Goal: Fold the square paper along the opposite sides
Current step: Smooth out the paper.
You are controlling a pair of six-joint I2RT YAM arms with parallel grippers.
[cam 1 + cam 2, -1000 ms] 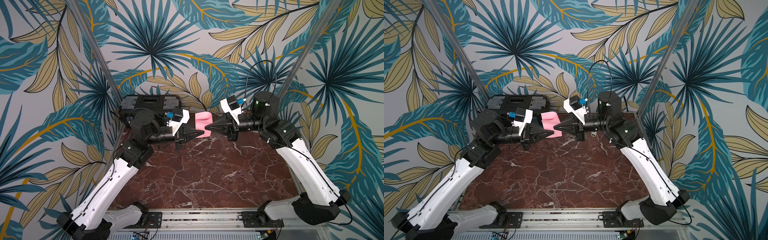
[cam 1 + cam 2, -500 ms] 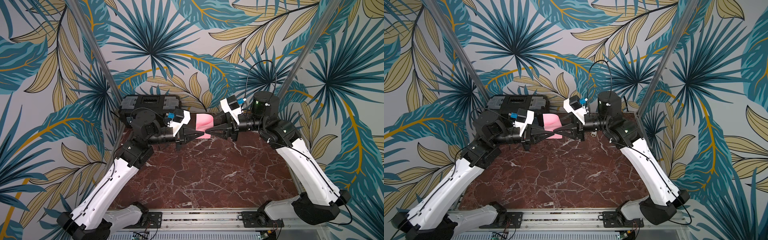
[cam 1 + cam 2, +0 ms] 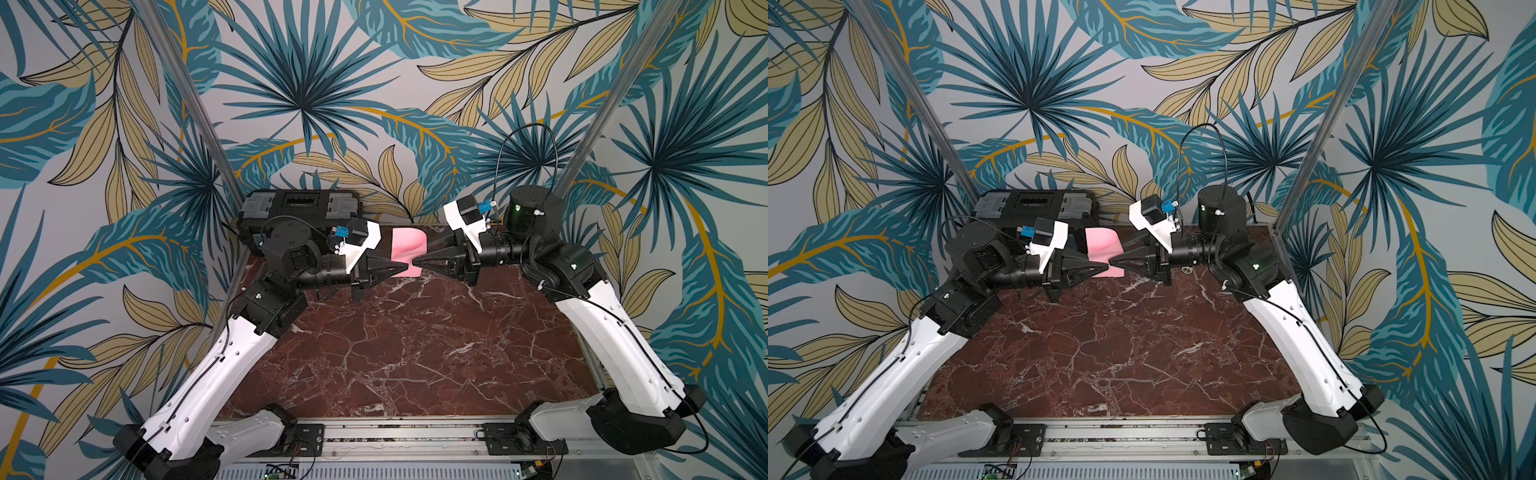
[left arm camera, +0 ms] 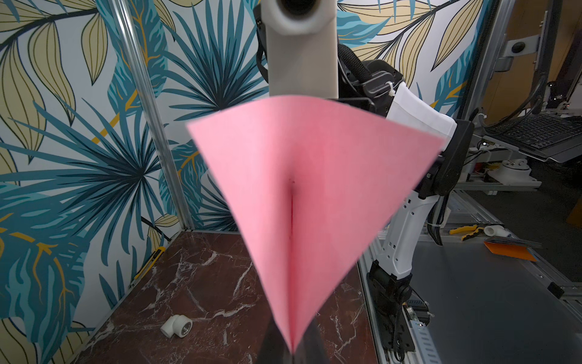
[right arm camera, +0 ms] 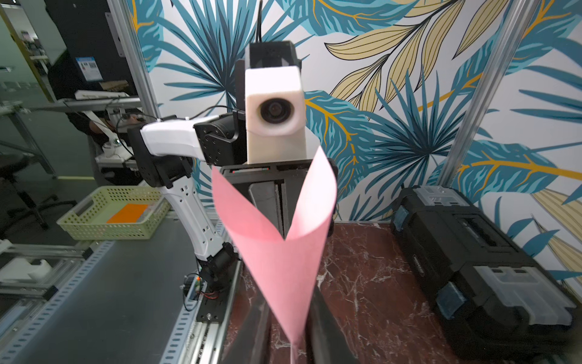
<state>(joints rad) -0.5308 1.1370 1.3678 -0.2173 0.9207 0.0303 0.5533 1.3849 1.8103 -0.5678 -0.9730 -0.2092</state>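
**Paper pinched in mid-air, edges to be matched**

In both top views, the square paper (image 3: 409, 249) (image 3: 1102, 245) hangs above the far end of the tabletop (image 3: 415, 353), curled rather than flat. My left fingers (image 3: 386, 266) and right fingers (image 3: 436, 262) point at each other, tips almost meeting at its near edge. I judge the fold begun but not creased. To do it well I should keep both grippers on one line, so the two opposite sides meet squarely, then lower the sheet to the tabletop and press. The black toolbox (image 3: 299, 203) stands just behind my left arm at the back wall; swinging that way would strike it.

In the left wrist view, the paper (image 4: 308, 189) fans out from a point clamped tight between my left fingers (image 4: 271, 343), with a short dent running up its middle. That dent could set a crooked crease if I pull unevenly. A small white pipe elbow (image 4: 176, 326) lies on the tabletop well apart from the sheet, so I should lay the paper down clear of it.

In the right wrist view, the paper (image 5: 283, 261) forms a tall V whose two flaps stand apart, narrowing between my right fingers (image 5: 327, 331), which stand slightly open around it. The flaps are uneven in height, so they need levelling first. The toolbox (image 5: 472, 252) sits to one side.
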